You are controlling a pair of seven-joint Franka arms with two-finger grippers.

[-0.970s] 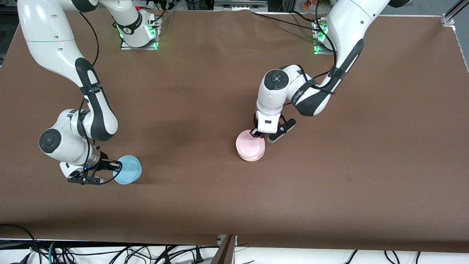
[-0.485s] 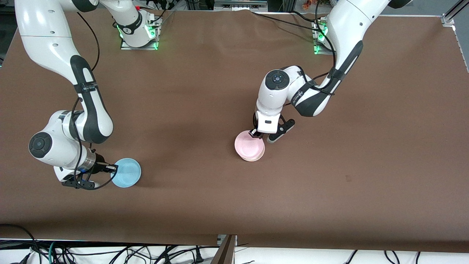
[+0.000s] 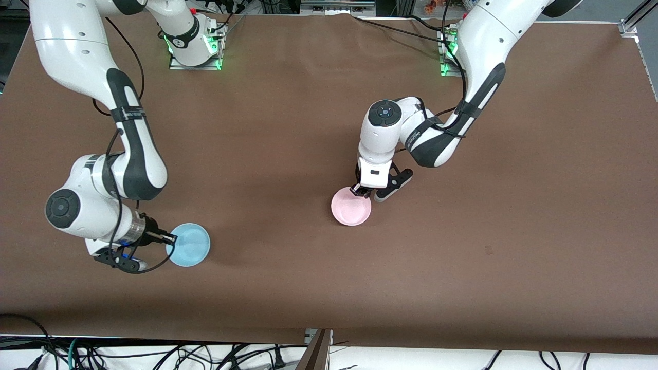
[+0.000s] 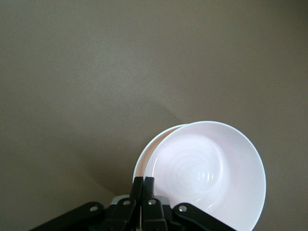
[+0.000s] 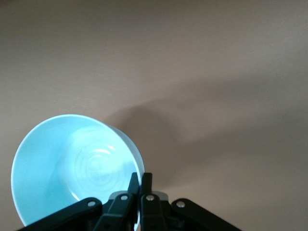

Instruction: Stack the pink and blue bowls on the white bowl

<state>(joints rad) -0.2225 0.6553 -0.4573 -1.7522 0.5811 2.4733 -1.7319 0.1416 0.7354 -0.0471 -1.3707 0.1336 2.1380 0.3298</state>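
**Front view: pink bowl going onto the white one, blue bowl waiting its turn**

Front view is showing the left gripper (image 3: 361, 190) pinching the rim of the pink bowl (image 3: 351, 206) near the middle of the table (image 3: 540, 205). Left wrist view is showing its fingers (image 4: 142, 191) closed thin on that rim, with a sliver of the white bowl (image 4: 150, 147) peeking out underneath, so the pink bowl is sitting in or just over the white one, a little off centre. Whether it is fully seated cannot be told.

Toward the right arm's end of the table, the right gripper (image 3: 168, 238) is clamping the rim of the blue bowl (image 3: 189, 244); right wrist view is showing the fingers (image 5: 140, 185) pressed together on the bowl's wall. The blue bowl is lifted off the table.

Judging by this, the first stacking step is finishing. The next move is calling for the left gripper to let go and clear away, then for the right arm to carry the blue bowl over the pink one and lower it level, so the stack is not being knocked.

No brands, labels or readable writing are showing on the bowls; small print on the arms is too fine to read.
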